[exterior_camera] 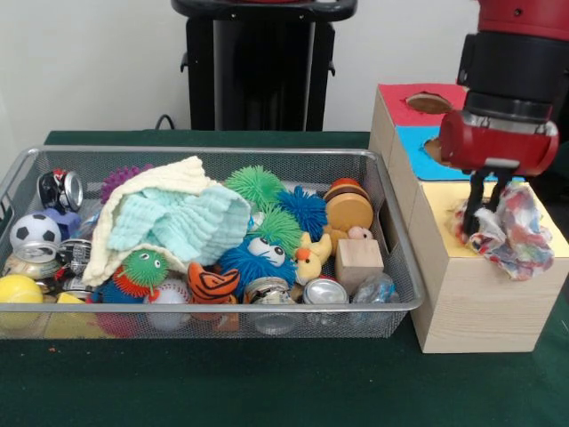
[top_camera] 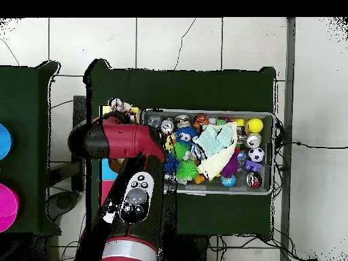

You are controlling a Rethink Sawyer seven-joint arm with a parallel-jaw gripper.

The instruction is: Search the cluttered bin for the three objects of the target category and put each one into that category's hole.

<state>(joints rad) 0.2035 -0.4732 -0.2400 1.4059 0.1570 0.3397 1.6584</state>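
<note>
My gripper point(exterior_camera: 477, 213) hangs over the yellow top point(exterior_camera: 444, 206) of the pale wooden box and is shut on a polka-dot cloth point(exterior_camera: 508, 229), which bunches over the yellow top and hides its hole. In the overhead view the arm covers the box; a bit of the cloth point(top_camera: 118, 105) shows beside it. The wire mesh bin point(exterior_camera: 222, 308) stands left of the box, full of toys. No other polka-dot cloth shows in the bin.
In the bin a mint-green waffle cloth lies over a cream one, among spiky balls, cans, a soccer ball point(exterior_camera: 34, 230) and a wooden block point(exterior_camera: 358, 262). The box's blue point(exterior_camera: 418, 151) and red point(exterior_camera: 404, 100) tops lie behind the yellow.
</note>
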